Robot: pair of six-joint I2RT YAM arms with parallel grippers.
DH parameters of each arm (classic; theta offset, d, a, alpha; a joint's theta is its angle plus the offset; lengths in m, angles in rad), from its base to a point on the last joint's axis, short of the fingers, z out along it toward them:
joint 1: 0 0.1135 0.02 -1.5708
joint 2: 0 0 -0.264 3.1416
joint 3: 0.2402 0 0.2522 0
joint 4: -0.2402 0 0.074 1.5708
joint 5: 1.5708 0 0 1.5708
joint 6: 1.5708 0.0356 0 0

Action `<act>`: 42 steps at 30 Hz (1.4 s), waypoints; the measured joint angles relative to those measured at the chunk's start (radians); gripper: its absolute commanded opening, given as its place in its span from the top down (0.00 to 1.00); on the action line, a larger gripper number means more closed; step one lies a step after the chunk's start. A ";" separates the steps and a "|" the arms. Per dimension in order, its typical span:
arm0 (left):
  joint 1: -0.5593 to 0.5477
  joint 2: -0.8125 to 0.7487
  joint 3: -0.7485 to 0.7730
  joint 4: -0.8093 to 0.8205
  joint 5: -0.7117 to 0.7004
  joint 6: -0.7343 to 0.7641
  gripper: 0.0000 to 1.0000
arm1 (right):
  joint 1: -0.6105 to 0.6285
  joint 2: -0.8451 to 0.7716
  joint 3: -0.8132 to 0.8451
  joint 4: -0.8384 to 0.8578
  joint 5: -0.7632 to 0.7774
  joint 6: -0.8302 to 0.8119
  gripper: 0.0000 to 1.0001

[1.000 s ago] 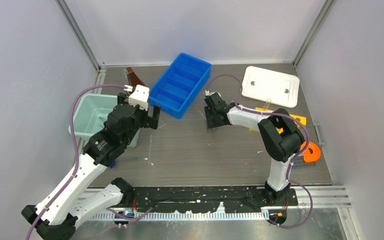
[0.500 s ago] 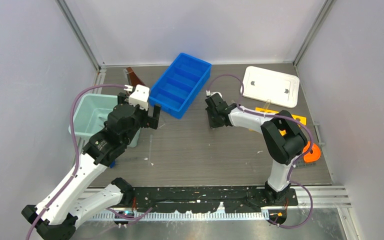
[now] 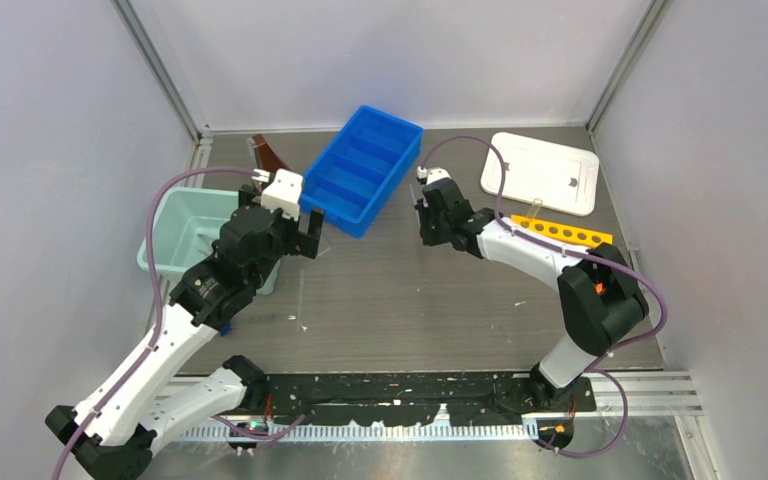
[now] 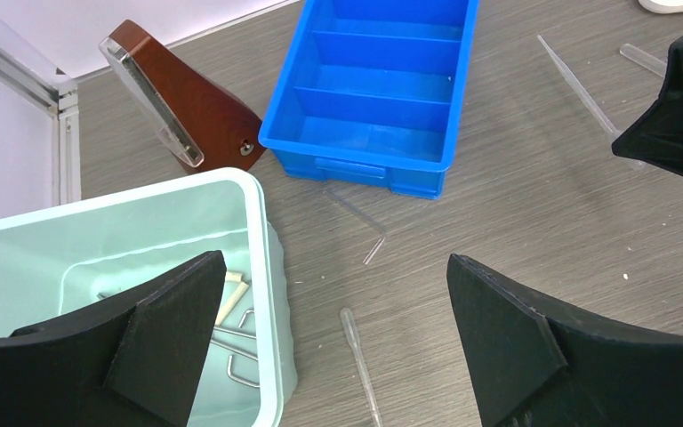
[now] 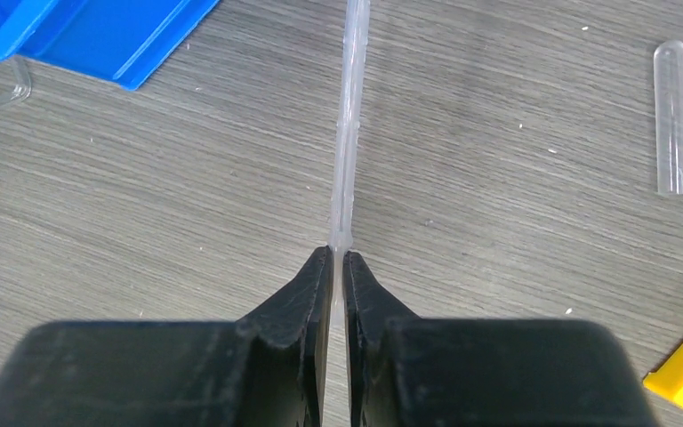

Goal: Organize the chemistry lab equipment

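My right gripper (image 5: 338,253) is shut on a thin clear pipette (image 5: 349,133) that points ahead toward the blue tray (image 5: 80,31); in the top view the gripper (image 3: 430,215) hangs right of the tray. A clear test tube (image 5: 672,116) lies on the table to its right. My left gripper (image 4: 333,262) is open and empty, over the rim of the mint bin (image 4: 258,231). Silver tongs (image 4: 231,351) and a whitish triangle piece (image 4: 231,294) lie in the bin. Another clear pipette (image 4: 360,365) lies beside the bin. The yellow holed rack (image 3: 560,232) and white lid (image 3: 540,172) sit at the right.
The blue divided tray (image 3: 362,168) stands at the back centre and the mint bin (image 3: 185,235) at the left. A brown wedge-shaped object (image 4: 187,116) lies behind the bin. A thin clear piece (image 4: 360,218) lies in front of the tray. A small blue object (image 3: 225,327) peeks from under my left arm.
My right gripper has closed and moved up with the pipette, and its elbow has swung out to the right, uncovering the yellow rack. My left arm has barely moved.
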 measured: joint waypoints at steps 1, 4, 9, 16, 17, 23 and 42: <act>0.000 0.000 0.000 0.000 0.000 0.000 0.00 | 0.000 0.000 0.002 0.001 -0.005 -0.009 0.85; 0.000 0.004 -0.001 0.002 0.001 0.000 0.00 | 0.000 -0.006 0.004 0.012 -0.035 -0.026 0.85; 0.000 0.013 -0.009 0.016 0.069 -0.045 0.03 | 0.006 -0.108 -0.040 0.094 -0.140 -0.041 0.85; 0.000 0.061 -0.008 0.076 0.237 -0.263 0.21 | 0.042 -0.298 -0.111 0.213 -0.292 -0.045 0.85; 0.000 0.080 -0.006 0.082 0.259 -0.294 0.22 | 0.047 -0.318 -0.119 0.224 -0.310 -0.045 0.85; 0.000 0.206 0.000 0.157 0.402 -0.475 0.30 | 0.074 -0.404 -0.159 0.252 -0.382 -0.042 0.85; 0.000 0.425 -0.029 0.497 0.555 -0.822 1.00 | 0.103 -0.500 -0.272 0.267 -0.407 -0.006 0.61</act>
